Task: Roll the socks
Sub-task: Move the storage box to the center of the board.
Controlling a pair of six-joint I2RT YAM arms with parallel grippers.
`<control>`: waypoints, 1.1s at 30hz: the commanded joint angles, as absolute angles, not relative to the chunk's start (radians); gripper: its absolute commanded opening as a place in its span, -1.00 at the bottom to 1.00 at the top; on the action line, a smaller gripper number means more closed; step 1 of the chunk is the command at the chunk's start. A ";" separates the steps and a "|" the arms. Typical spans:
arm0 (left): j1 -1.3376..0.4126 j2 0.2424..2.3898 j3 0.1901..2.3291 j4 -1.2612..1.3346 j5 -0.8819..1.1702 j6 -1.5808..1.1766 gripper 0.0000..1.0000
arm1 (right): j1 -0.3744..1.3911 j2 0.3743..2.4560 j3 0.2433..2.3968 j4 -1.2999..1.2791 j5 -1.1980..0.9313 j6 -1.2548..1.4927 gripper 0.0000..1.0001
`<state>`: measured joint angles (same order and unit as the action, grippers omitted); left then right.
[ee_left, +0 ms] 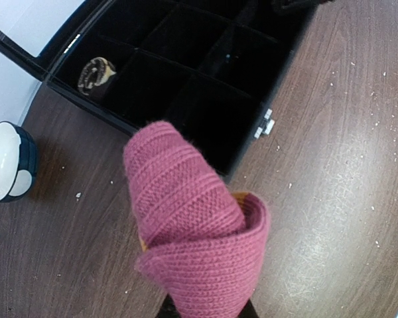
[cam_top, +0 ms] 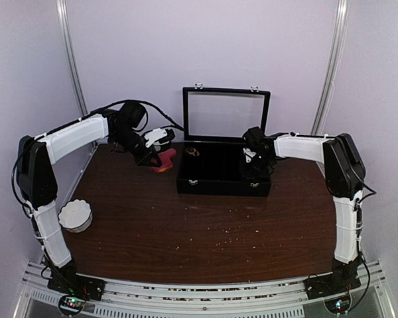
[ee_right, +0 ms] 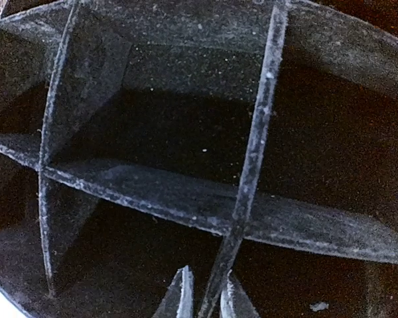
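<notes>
My left gripper (cam_top: 152, 159) is shut on the rolled magenta-red sock (cam_top: 164, 161) and holds it just left of the black compartment box (cam_top: 212, 187). In the left wrist view the sock (ee_left: 192, 232) fills the middle, with an orange edge showing; the gripper (ee_left: 205, 313) is almost hidden under it. The dark brown argyle sock (ee_left: 96, 74) lies rolled in a far left compartment, and it also shows in the top view (cam_top: 193, 152). My right gripper (cam_top: 255, 169) is down inside the box at its right side. Its fingertips (ee_right: 182, 295) stand close on either side of a divider (ee_right: 252, 172).
The box's glass lid (cam_top: 225, 112) stands open at the back. A white bowl (cam_top: 75, 215) sits at the table's left edge. Another white bowl with a dark blue outside (ee_left: 3, 161) sits left of the box. Crumbs are scattered over the brown table (cam_top: 205, 232).
</notes>
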<state>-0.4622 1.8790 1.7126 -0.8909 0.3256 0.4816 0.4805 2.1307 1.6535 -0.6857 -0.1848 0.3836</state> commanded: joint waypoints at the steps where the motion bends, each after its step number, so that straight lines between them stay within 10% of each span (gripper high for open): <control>1: -0.473 1.856 1.708 -0.884 0.342 0.497 -1.00 | 0.572 2.097 1.441 -0.758 -0.254 0.413 -0.71; 19: -0.612 1.871 1.692 -0.927 0.253 0.592 -1.00 | 0.903 1.918 1.151 -0.552 -0.198 0.575 -0.63; 33: -0.625 1.858 1.555 -0.935 -0.008 0.716 -1.00 | 0.906 1.751 1.138 -0.516 -0.080 0.603 -0.06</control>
